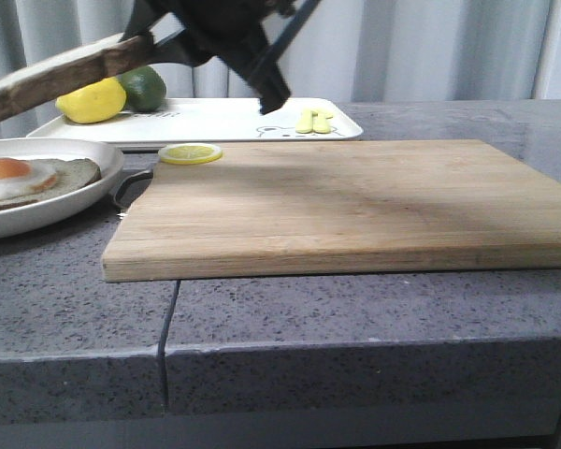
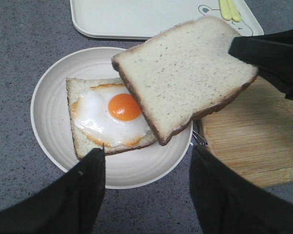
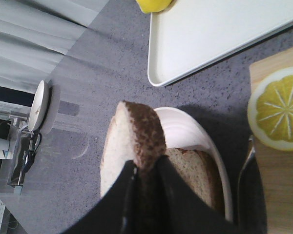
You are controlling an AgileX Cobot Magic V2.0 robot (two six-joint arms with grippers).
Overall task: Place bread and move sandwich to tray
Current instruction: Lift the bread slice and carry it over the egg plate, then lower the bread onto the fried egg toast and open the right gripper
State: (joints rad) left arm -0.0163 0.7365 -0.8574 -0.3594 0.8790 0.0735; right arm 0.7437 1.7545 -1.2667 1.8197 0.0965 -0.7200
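My right gripper (image 3: 144,168) is shut on one edge of the bread (image 3: 136,131), a pale speckled slice with a dark crust. It holds the slice tilted in the air above the white plate (image 2: 44,97); the slice also shows in the front view (image 1: 56,79) and the left wrist view (image 2: 180,73). On the plate lies a pale slice bearing a fried egg (image 2: 122,107) with an orange yolk. The held slice overlaps the egg's right side from above. My left gripper (image 2: 146,161) is open and empty, above the plate's near rim. The white tray (image 1: 215,122) lies behind the plate.
A wooden cutting board (image 1: 355,201) with a metal handle lies right of the plate, a lemon slice (image 1: 190,152) on its far left corner. A lemon (image 1: 92,100) and an avocado (image 1: 142,86) sit on the tray's left end. The counter has a front edge and a seam.
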